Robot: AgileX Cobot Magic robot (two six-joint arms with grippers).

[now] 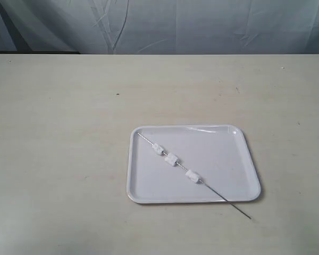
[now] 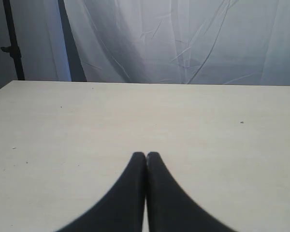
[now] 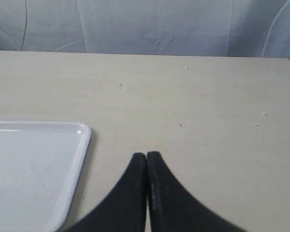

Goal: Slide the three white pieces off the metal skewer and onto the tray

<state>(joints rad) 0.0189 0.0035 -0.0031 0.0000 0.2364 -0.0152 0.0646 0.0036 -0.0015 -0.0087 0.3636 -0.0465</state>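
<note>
- The metal skewer (image 1: 182,168) lies diagonally across the white tray (image 1: 218,154) on the table (image 1: 69,133), with one end past the rim.
- The three white pieces (image 1: 172,159) sit threaded along it, spaced apart.
- The left gripper (image 2: 146,155) and right gripper (image 3: 146,155) are both closed and empty.

Glossy white tray (image 1: 223,154), metal skewer (image 1: 215,192) lying diagonally across it, three white pieces (image 1: 171,159) threaded on, tip overhanging rim
</note>
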